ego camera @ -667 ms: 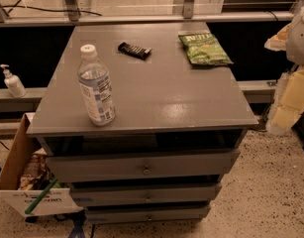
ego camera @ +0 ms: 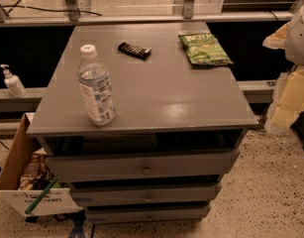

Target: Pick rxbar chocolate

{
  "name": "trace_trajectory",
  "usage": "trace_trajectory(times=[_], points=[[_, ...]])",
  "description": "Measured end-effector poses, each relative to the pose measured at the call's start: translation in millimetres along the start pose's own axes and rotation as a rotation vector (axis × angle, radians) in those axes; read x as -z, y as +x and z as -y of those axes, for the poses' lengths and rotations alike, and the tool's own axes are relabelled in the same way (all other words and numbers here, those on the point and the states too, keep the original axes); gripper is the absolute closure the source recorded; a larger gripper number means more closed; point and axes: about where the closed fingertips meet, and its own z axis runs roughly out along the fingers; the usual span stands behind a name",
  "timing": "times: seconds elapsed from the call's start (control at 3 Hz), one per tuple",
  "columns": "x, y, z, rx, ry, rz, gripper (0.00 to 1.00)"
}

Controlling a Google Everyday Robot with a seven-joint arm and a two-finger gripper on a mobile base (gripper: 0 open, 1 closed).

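the water bottle (ego camera: pixel 96 86) stands front-left on the grey cabinet top (ego camera: pixel 171 100). the rxbar chocolate (ego camera: pixel 134 50) lies flat near the back, left of the green chip bag (ego camera: pixel 204 48). nothing has shifted. the gripper (ego camera: pixel 301 33) hangs at the far right edge, open or closed i cannot tell, so the reach looks unstarted.

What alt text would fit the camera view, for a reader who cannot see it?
A black rxbar lies at the back of a grey cabinet top, with a green chip bag to its right and an upright bottle near the front left. The robot's hand is partly in view at the far right edge.
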Motion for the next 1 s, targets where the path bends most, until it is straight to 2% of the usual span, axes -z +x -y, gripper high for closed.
trace_trajectory(times=[0.33,1.0], points=[[-9,-18,16,0.055,-0.003,0.016,0.0],[-54,-81,78,0.162,-0.047,0.035,0.0]])
